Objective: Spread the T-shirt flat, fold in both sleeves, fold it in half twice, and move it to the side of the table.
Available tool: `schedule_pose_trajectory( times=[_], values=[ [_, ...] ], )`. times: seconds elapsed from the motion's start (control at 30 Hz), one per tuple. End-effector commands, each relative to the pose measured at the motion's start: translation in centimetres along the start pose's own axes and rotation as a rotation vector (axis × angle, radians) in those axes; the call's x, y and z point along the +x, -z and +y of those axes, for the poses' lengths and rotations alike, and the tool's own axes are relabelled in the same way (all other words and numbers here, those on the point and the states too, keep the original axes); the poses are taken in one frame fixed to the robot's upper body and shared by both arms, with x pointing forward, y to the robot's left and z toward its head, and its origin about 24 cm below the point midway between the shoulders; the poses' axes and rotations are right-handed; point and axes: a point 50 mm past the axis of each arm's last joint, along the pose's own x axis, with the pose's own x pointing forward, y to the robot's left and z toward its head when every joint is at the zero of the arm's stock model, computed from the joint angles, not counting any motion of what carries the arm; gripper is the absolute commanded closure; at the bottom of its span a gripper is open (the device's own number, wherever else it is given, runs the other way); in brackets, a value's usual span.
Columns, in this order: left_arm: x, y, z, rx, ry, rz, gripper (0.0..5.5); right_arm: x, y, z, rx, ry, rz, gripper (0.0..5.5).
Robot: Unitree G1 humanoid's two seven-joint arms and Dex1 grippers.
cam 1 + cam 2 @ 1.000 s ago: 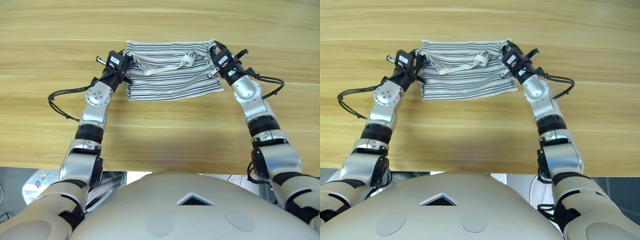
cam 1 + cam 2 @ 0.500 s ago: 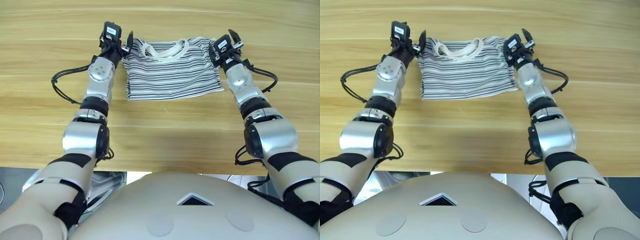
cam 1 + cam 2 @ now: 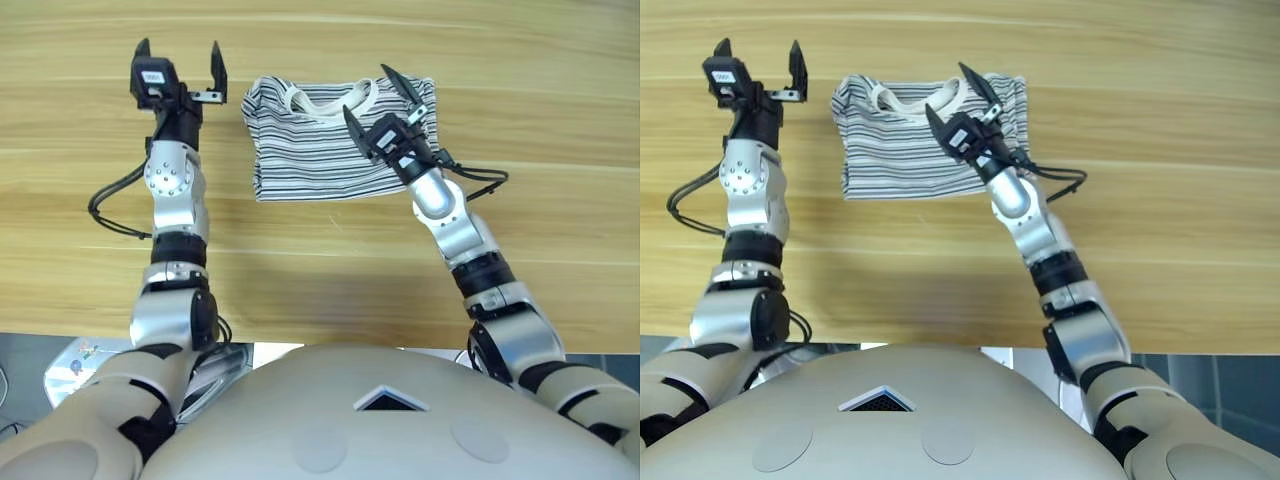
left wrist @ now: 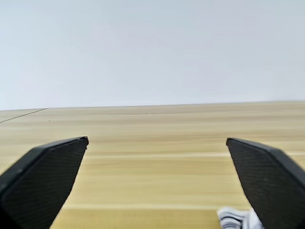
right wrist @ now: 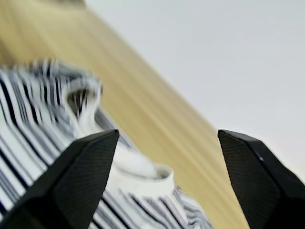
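Lying folded, the T-shirt (image 3: 300,150) rests on the table (image 3: 320,265).

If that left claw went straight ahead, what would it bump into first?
Probably nothing: the open left gripper points out over the table, with the T-shirt off to its side.

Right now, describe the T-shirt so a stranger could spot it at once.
Start at the wooden table, far half, centre. The T-shirt lies folded into a rectangle, under the open jaws of the right gripper. Thin dark-and-white stripes and a cream collar set it apart from the plain wood.
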Motion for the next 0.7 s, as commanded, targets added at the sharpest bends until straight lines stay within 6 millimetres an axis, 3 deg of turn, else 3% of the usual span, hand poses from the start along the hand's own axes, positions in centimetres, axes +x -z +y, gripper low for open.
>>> schedule_pose_trajectory(
  times=[0.03,0.1,0.23,0.37,0.47,0.7],
  values=[
    [-1.4,-1.4,1.4,-0.079,-0.107,-0.029,0.11,1.1,2.0,-1.1,0.039,0.020,0.125,1.67],
    [-1.6,-2.1,2.0,-0.068,-0.129,-0.033,0.11,1.3,2.2,-1.0,0.022,-0.004,0.140,1.67],
    [-2.1,-2.9,1.2,0.026,-0.042,-0.020,0.11,1.5,1.3,1.6,-0.056,-0.186,0.107,1.67],
    [-2.2,-4.5,-0.2,0.085,0.054,-0.061,0.11,-0.3,1.2,3.8,-0.101,-0.370,0.118,1.67],
    [-2.2,-5.2,-1.2,0.099,0.101,-0.075,0.11,-3.6,1.5,4.1,-0.147,-0.458,0.133,1.67],
    [-2.5,-3.5,-2.6,0.192,0.236,0.006,0.11,-14.5,1.1,2.8,-0.264,-0.619,0.201,1.67]
  ],
)
